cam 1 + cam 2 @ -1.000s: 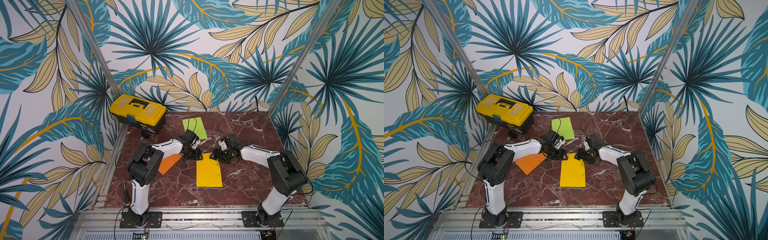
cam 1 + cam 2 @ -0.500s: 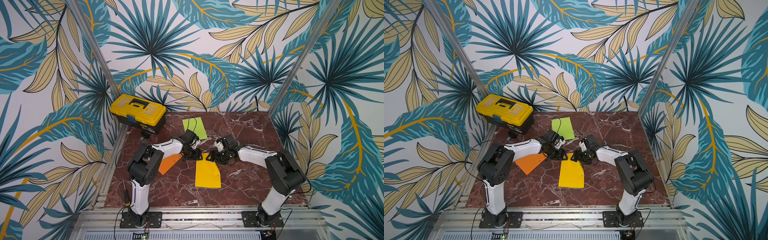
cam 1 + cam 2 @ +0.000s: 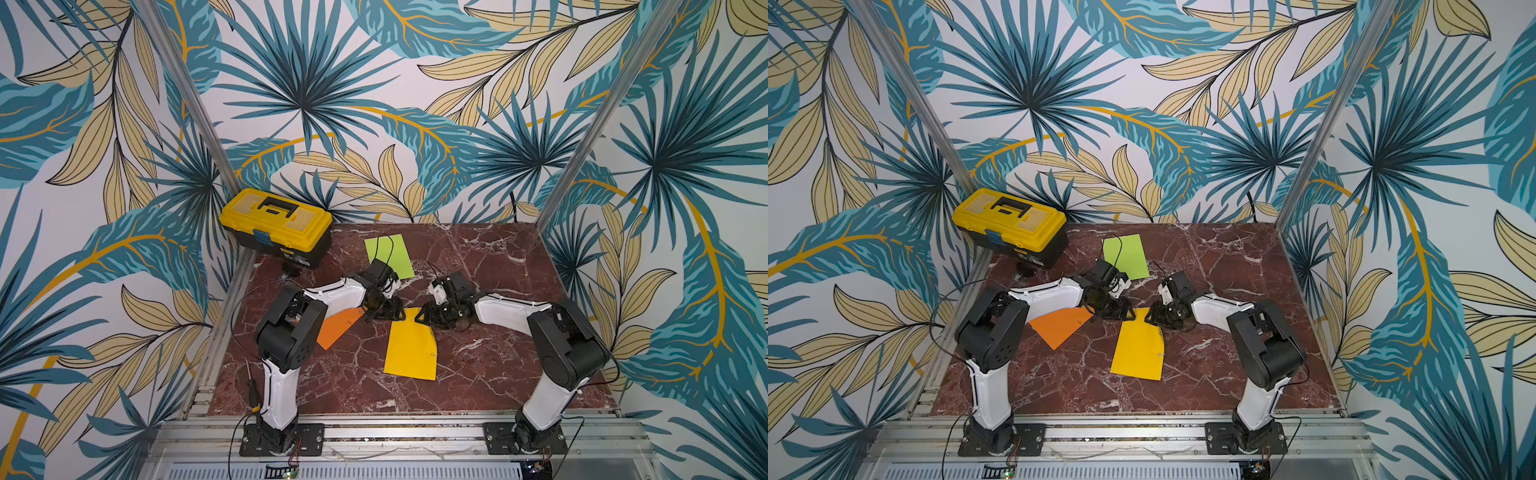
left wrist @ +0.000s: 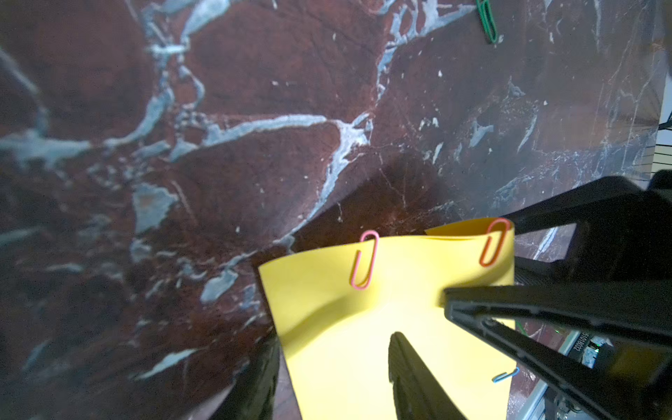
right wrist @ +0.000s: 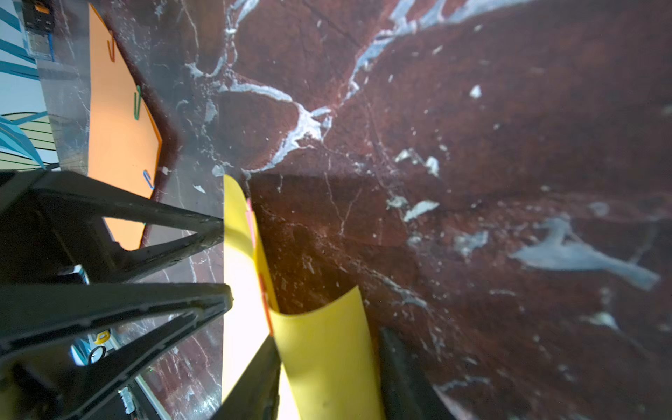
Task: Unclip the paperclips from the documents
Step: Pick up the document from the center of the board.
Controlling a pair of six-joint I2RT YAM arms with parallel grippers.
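The yellow document lies mid-table with both grippers at its far edge. That edge is lifted and buckled. It carries a pink paperclip, a reddish one and a blue one. My left gripper stands open astride one corner. My right gripper is closing on the other corner, which curls between its fingers. The orange document, partly under the left arm, holds a green paperclip and a blue one. The lime green document lies behind.
A yellow toolbox stands at the back left corner. A loose green paperclip lies on the marble table. Metal frame posts and patterned walls close in the sides and back.
My right gripper has slid left onto the yellow document's far corner and narrowed its jaws on it, and the sheet has shifted slightly left. The left arm has stayed put.
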